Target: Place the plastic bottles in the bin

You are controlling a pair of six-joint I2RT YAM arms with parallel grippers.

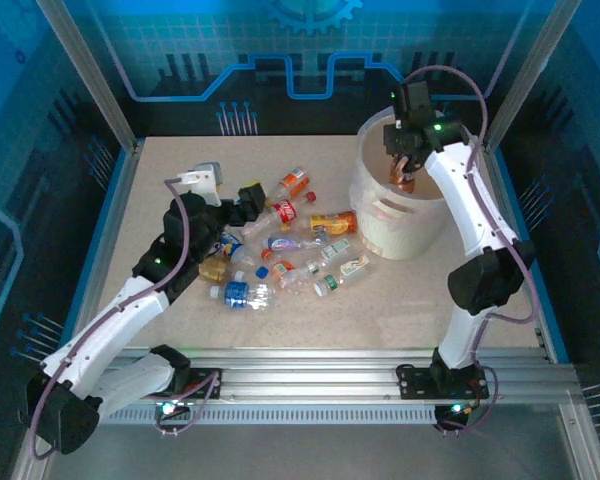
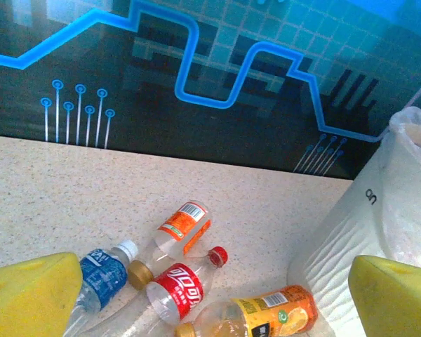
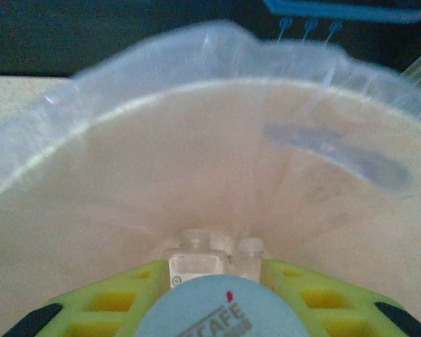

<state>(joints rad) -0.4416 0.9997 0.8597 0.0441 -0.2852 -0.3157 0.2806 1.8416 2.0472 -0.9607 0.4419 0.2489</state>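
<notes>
Speckled beige table [image 1: 380, 310], blue circuit-pattern walls [image 1: 280, 60]; left gripper [image 1: 252, 200] spread; right gripper [image 1: 404, 168] pinching bottle [image 3: 217, 312] over bin [image 1: 400, 235].

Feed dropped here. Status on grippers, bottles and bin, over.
Left gripper open over the loose bottles. Right gripper shut on a bottle, over the bin. No obstruction seen.
</notes>
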